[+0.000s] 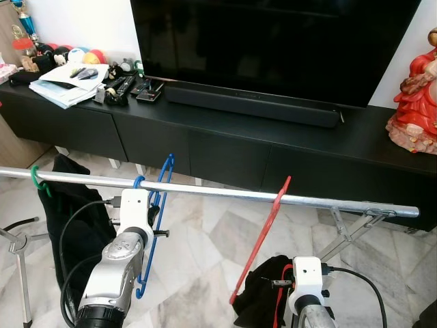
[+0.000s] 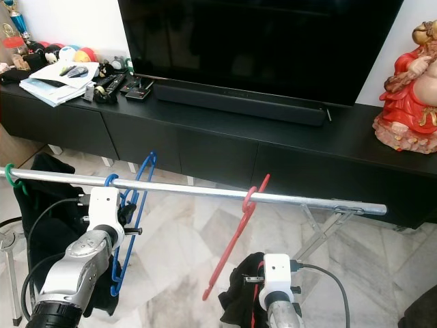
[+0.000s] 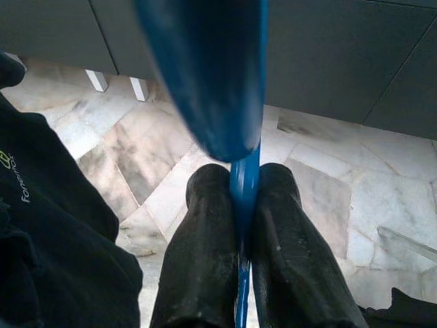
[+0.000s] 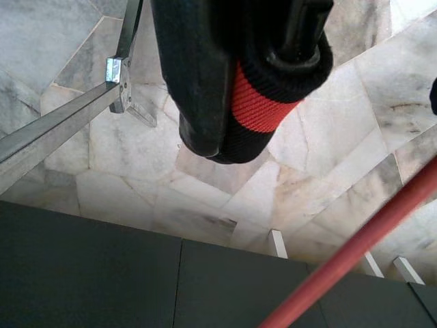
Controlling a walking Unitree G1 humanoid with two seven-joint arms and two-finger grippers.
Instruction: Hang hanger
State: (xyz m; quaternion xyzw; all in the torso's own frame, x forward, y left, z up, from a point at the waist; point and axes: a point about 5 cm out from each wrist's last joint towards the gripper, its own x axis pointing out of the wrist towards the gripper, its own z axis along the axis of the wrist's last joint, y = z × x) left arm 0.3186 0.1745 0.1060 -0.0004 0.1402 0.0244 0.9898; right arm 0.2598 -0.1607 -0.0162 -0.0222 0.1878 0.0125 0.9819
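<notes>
A large dark television [image 1: 273, 41] stands on a long black cabinet [image 1: 205, 147] against the wall, with a slim black soundbar [image 1: 252, 102] lying before the screen. At one end of the cabinet sits a red figurine [image 1: 416, 102]; at the other lie a stack of papers [image 1: 68, 82] and some remote controls [image 1: 119, 87]. Across the foreground, above a marble floor [image 1: 205, 253], runs a silver metal rail [image 1: 205, 191] on folding legs. A blue hanger [image 1: 153, 219] is hooked over this rail, hanging tilted, and the left gripper [image 3: 242, 205] has its fingers [image 3: 205, 260] pressed together on the hanger's thin blue edge just below the rail. A red hanger [image 1: 263, 239] is hooked over the rail further toward the robot's right, hanging at a slant and well apart from the blue one. A green hook [image 1: 35, 179] sits on the rail's left end above dark clothing [image 1: 75, 205]. The right gripper [image 4: 239, 96] is low beside the red hanger, clamped on black fabric with a red band [image 4: 256, 106].
</notes>
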